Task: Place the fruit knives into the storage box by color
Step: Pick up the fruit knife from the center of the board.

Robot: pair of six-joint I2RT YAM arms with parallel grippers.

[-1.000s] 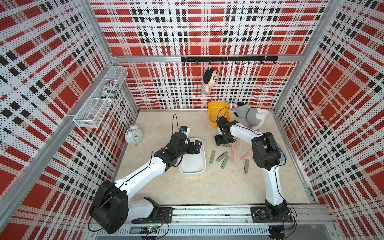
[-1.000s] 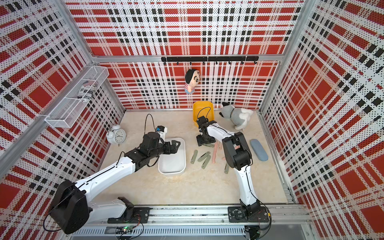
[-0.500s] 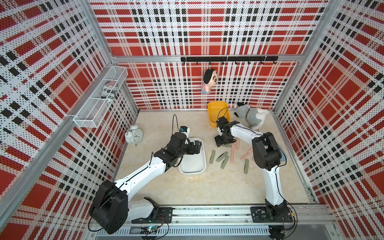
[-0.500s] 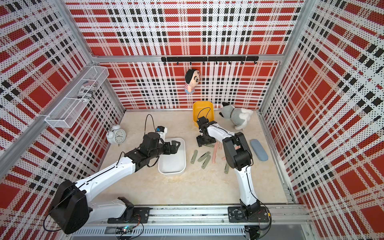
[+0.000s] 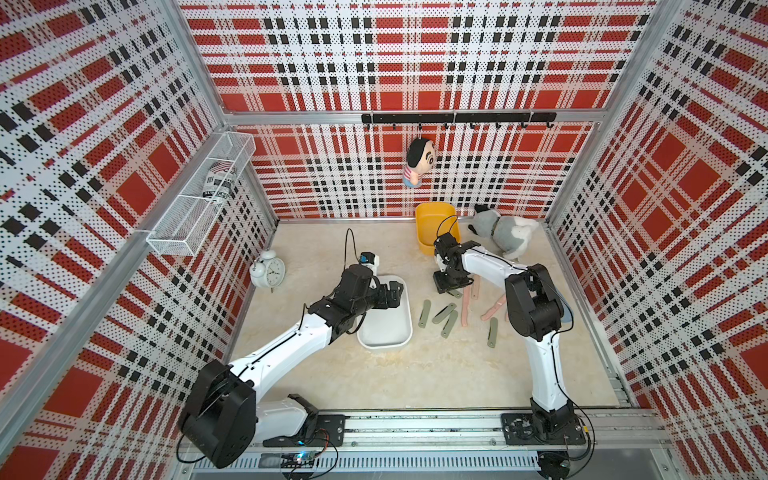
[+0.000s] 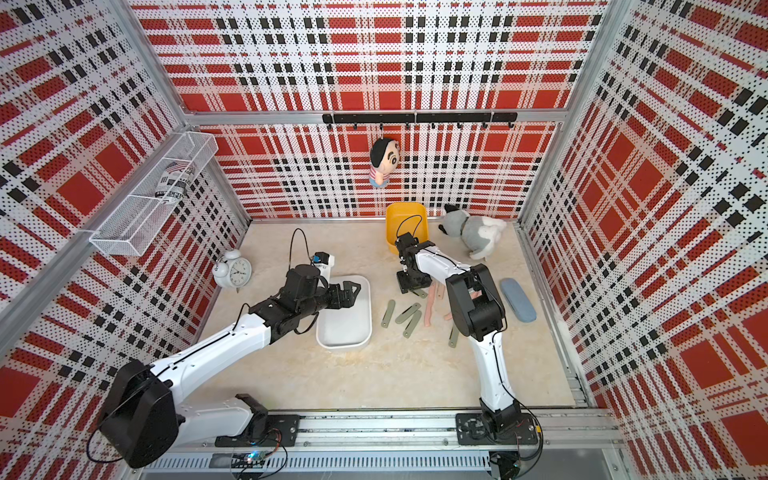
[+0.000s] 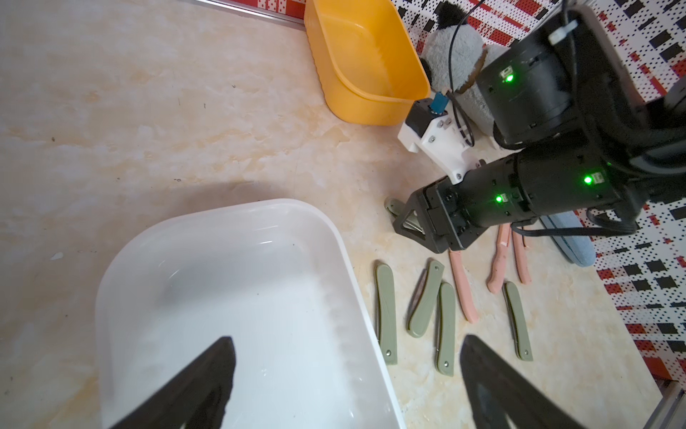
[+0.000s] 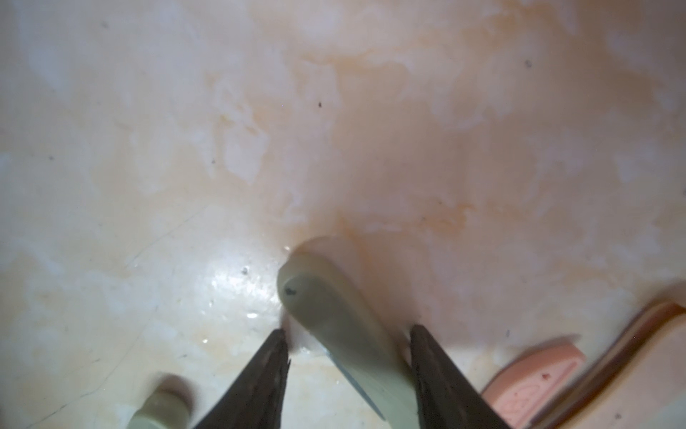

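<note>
Sorting has hardly started: white box and yellow box sit empty, all visible knives lie on the surface, left tool hangs wide open and bare, right tool stands half-open astride one green knife, not yet clamped.

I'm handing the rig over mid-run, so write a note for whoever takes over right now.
Left end effector: open, empty, above the white box.
Right end effector: open, low, jaws straddling a green knife, not yet gripping.
Four other green knives and four visible pink knives lie loose on the table.
Done: nothing; white box and yellow box are empty.
Left: sort every knife by color.
</note>
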